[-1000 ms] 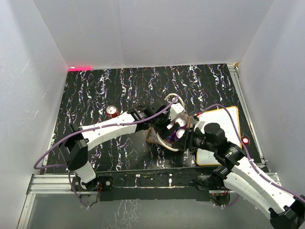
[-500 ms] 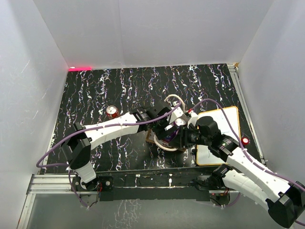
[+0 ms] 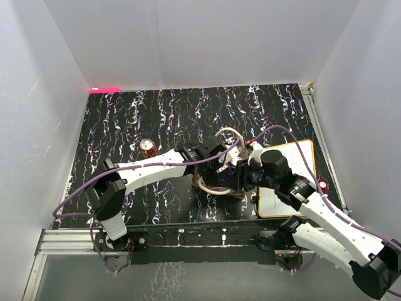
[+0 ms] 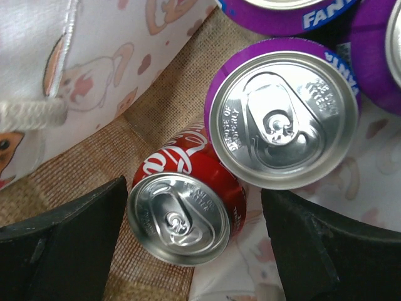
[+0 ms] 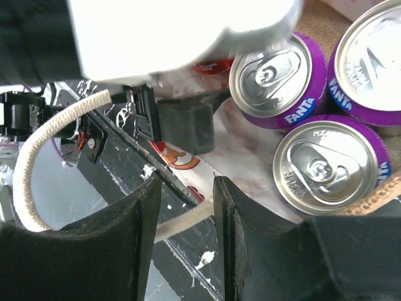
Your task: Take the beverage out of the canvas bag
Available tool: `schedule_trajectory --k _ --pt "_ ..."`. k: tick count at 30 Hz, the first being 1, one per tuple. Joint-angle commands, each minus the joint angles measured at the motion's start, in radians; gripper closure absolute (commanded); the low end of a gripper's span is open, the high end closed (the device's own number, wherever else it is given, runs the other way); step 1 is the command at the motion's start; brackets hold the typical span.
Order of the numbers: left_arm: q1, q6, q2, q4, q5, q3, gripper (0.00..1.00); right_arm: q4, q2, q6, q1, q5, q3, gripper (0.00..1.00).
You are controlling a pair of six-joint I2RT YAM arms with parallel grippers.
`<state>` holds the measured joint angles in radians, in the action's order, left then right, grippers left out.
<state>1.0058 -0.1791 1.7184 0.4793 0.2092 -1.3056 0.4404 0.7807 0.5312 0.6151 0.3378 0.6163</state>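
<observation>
The left gripper [image 4: 194,204] stands wide open inside the canvas bag [image 4: 150,119], one black finger on each side of a red cola can [image 4: 185,216], and neither finger touches the can. The top of this can faces the camera and part of its side with white script shows. It touches a purple Fanta can [image 4: 285,119], which stands upright just beside it. More purple cans are cut off by the top and right edges of this view. Under the cans there is the coarse brown weave of the bag, and beside it a pale lining [image 4: 94,50] printed with small animals. The right gripper [image 5: 185,194] has its fingers only a narrow way apart, and the cream handle [image 5: 37,150] of the bag crosses the gap between them; it seems to lie loose there and not to be pinched, but the view is too crowded to be sure. Beyond these fingers, three purple cans [image 5: 329,166] stand close together in the bag. From above, both wrists meet over the bag near the middle of the black marbled table [image 3: 125,119]. A white board [image 3: 291,188] with an orange rim lies to its right, and a loose red can [image 3: 147,147] stands well apart to its left.
</observation>
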Motion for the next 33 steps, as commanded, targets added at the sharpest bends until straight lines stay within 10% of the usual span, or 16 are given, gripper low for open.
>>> schedule_trajectory --k 1,18,29,33 --pt "-0.004 0.02 0.032 0.126 0.055 0.038 0.14 0.014 0.009 -0.031 0.0 -0.069 0.051 0.57" --pt "-0.004 0.044 0.085 0.087 0.056 0.034 0.42 0.042 -0.08 -0.004 0.0 -0.206 0.072 0.48" --pt "-0.004 0.065 -0.066 0.057 0.077 -0.025 0.83 0.113 -0.119 -0.09 0.0 -0.408 0.177 0.03" --pt "-0.003 0.067 -0.095 0.051 0.066 -0.042 0.91 0.104 -0.149 -0.105 -0.001 -0.459 0.168 0.02"
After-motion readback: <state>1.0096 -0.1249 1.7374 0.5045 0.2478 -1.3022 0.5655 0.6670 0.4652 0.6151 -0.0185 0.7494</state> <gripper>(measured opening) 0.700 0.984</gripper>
